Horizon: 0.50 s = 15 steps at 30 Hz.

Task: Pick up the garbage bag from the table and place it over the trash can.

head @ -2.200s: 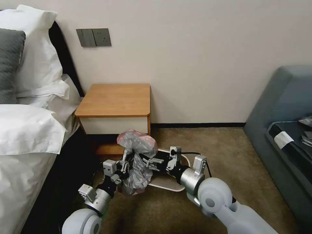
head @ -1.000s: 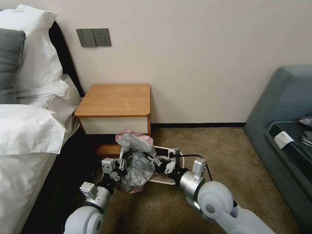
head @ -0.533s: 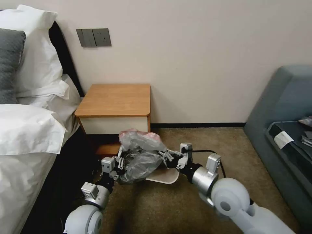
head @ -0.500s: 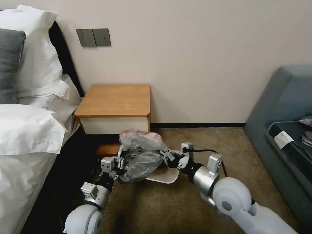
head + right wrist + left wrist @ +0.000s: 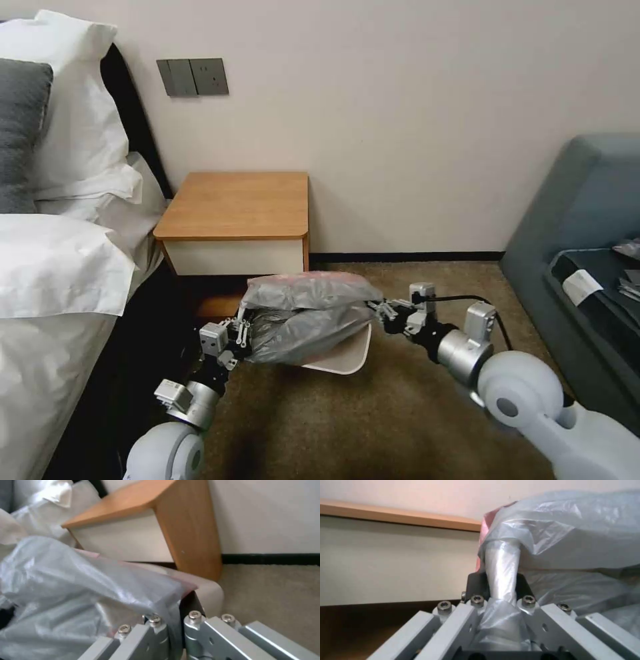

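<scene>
The grey translucent garbage bag point(image 5: 307, 313) is stretched wide between my two grippers, low above the carpet in front of the table point(image 5: 237, 203). My left gripper point(image 5: 239, 329) is shut on the bag's left end; the left wrist view shows a twisted strand of the garbage bag point(image 5: 501, 572) pinched between its fingers. My right gripper point(image 5: 381, 311) is shut on the right end, the film of the garbage bag point(image 5: 100, 585) caught between its fingers. The cream trash can point(image 5: 343, 357) sits under the bag, its rim showing at the front and right. A pinkish tinge runs along the bag's far edge.
A bed with white pillows point(image 5: 60, 260) lies on the left, close to my left arm. A grey sofa point(image 5: 587, 267) stands on the right. Brown carpet point(image 5: 373, 427) stretches in front. The wall with switches point(image 5: 192, 77) is behind the table.
My right gripper has pulled its end of the bag to the right, and the bunched bag is now spread wide over the trash can. The left gripper has shifted slightly left.
</scene>
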{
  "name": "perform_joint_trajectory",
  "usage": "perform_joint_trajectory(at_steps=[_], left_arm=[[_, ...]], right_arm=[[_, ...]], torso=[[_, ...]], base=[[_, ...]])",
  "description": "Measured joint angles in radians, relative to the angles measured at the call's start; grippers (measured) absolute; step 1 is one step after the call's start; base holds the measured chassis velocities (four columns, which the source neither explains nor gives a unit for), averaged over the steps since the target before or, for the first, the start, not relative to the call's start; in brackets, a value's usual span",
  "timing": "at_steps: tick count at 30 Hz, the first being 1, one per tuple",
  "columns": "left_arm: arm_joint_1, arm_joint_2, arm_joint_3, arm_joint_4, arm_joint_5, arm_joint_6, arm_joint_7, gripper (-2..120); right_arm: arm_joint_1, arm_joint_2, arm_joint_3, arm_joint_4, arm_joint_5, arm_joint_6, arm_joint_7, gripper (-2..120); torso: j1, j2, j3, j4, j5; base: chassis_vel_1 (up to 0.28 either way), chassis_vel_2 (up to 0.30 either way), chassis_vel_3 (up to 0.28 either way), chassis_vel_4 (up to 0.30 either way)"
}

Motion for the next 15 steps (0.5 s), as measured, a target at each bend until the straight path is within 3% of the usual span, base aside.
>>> perform_joint_trajectory(at_steps=[8, 15], left_arm=[[0.013, -0.005, 0.006, -0.032, -0.067, 0.032, -0.03, 3], [0.022, -0.011, 0.02, -0.076, -0.159, 0.101, -0.094, 3]], right_arm=[[-0.016, -0.036, 0.002, -0.017, -0.038, -0.002, -0.025, 0], [-0.071, -0.066, 0.022, -0.028, -0.082, 0.004, -0.055, 25]], torso=[[0.0, 0.0, 0.0, 0.0001, -0.0001], [0.0, 0.0, 0.0, 0.0001, -0.0001]], base=[[0.0, 0.0, 0.0, 0.0], [0.0, 0.0, 0.0, 0.0]])
